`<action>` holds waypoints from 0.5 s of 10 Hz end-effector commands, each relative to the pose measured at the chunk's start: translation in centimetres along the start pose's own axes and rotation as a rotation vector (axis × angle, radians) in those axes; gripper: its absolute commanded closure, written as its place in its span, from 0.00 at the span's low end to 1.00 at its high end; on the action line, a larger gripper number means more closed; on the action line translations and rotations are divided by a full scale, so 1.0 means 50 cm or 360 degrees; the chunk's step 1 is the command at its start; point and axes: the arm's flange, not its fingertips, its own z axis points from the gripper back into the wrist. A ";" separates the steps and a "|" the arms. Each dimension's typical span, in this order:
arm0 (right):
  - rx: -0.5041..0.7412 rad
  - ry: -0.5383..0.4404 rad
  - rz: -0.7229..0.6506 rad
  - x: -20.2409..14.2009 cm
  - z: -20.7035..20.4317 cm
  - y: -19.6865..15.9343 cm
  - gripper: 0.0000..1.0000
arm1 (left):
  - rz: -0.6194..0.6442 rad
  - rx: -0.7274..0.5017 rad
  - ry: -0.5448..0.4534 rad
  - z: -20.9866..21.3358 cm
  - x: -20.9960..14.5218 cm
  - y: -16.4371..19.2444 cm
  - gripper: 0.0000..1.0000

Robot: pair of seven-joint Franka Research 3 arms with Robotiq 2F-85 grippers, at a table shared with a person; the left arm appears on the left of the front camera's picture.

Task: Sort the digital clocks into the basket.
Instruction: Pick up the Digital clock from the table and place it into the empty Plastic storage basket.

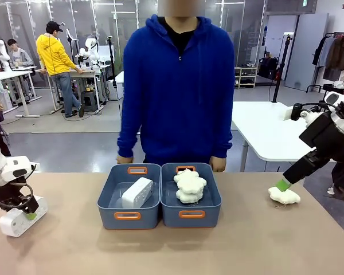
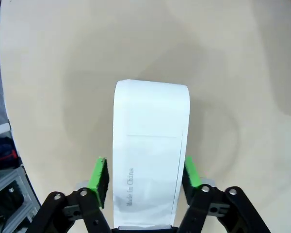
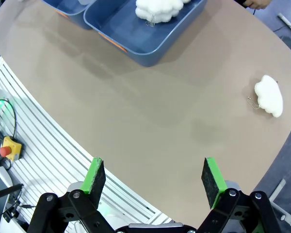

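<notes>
Meanwhile, with one digital clock [image 1: 137, 192] lying in the basket [image 1: 128, 216], the left gripper [image 2: 144, 174] brackets the second clock [image 2: 150, 131] on the table [image 1: 246, 240], clamping unclear; the hard, slick, probably light shell wants a mid-body pinch, while the right gripper [image 3: 155, 177] gapes empty.

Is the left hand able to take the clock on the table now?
Probably yes: the clock lies between the left hand's green pads, with nothing wedged beside it.
</notes>
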 end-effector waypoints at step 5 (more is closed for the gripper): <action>-0.0010 -0.0010 0.0008 0.000 -0.003 -0.005 0.00 | -0.0048 0.0077 -0.0005 0.061 0.014 0.010 0.92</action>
